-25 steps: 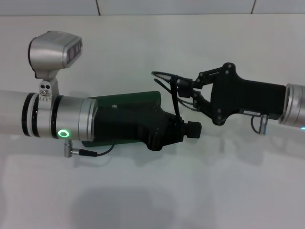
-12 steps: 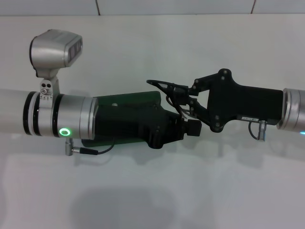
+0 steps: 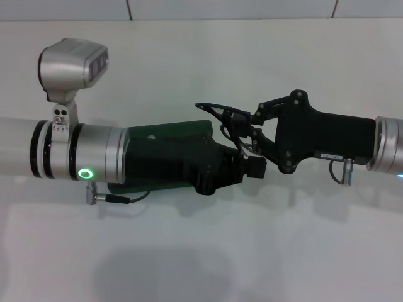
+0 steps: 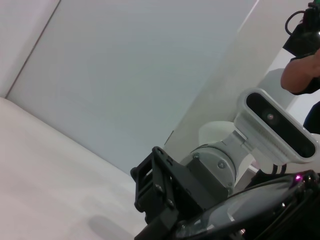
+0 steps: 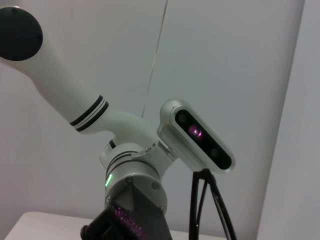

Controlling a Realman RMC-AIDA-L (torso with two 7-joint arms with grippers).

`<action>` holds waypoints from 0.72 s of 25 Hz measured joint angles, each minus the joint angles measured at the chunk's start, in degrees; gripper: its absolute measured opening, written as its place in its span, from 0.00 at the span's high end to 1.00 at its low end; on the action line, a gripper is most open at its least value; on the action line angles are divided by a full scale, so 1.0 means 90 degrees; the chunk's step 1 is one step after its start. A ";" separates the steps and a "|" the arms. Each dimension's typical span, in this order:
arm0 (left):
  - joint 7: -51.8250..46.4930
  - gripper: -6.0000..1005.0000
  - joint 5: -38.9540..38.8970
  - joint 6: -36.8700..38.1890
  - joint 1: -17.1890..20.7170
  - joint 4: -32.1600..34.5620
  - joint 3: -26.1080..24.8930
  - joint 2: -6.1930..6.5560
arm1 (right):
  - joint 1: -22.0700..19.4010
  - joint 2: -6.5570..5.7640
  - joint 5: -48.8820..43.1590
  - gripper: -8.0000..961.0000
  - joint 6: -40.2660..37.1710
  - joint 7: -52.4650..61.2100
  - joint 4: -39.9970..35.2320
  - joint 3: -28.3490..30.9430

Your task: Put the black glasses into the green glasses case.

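Observation:
In the head view the green glasses case (image 3: pixel 169 131) lies at mid-table, mostly covered by my left arm; only its far edge and a strip by the wrist show. My left gripper (image 3: pixel 249 168) lies over the case, its tip just past the case's right end. My right gripper (image 3: pixel 239 123) reaches in from the right and is shut on the black glasses (image 3: pixel 211 107). It holds them in the air at the case's right end, just above the left gripper's tip. The lenses are hard to make out.
The white table (image 3: pixel 208 251) stretches all round both arms, with a tiled wall (image 3: pixel 233 9) along its far edge. The left arm's wrist camera (image 3: pixel 70 65) stands up at the left. The wrist views show the opposite arm, its camera, the table and the wall, and the left one also a person's arm.
My right gripper has barely moved, still holding the glasses at the case's right end, and the glasses have tilted flatter. The left arm has stayed still.

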 joint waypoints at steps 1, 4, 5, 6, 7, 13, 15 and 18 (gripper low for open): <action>0.0008 0.96 -0.0003 0.0000 0.0000 0.0000 0.0000 0.0000 | 0.0000 0.0000 0.0000 0.89 0.0001 0.0001 0.0000 0.0000; 0.0013 0.95 -0.0005 0.0000 0.0000 0.0000 -0.0007 0.0001 | -0.0005 0.0000 0.0000 0.89 0.0001 0.0008 0.0000 0.0000; 0.0013 0.95 -0.0005 0.0000 0.0001 0.0001 -0.0010 0.0000 | -0.0008 0.0000 0.0000 0.89 -0.0001 0.0013 0.0000 -0.0003; 0.0014 0.95 -0.0006 0.0000 0.0000 0.0006 -0.0012 0.0000 | -0.0010 0.0000 0.0001 0.89 -0.0004 0.0018 0.0000 -0.0013; 0.0015 0.95 -0.0006 0.0000 0.0000 0.0012 -0.0018 0.0000 | -0.0010 0.0000 0.0001 0.89 -0.0011 0.0019 0.0000 -0.0028; 0.0017 0.95 -0.0007 0.0000 0.0001 0.0056 -0.0009 0.0000 | 0.0000 0.0000 0.0017 0.89 -0.0025 0.0022 -0.0001 -0.0089; 0.0016 0.95 -0.0010 0.0000 0.0001 0.0067 -0.0001 0.0000 | -0.0008 0.0000 0.0047 0.89 -0.0028 0.0022 -0.0001 -0.0091; 0.0016 0.95 -0.0013 0.0000 0.0010 0.0069 0.0000 0.0000 | -0.0018 0.0000 0.0090 0.89 -0.0030 0.0023 0.0000 -0.0078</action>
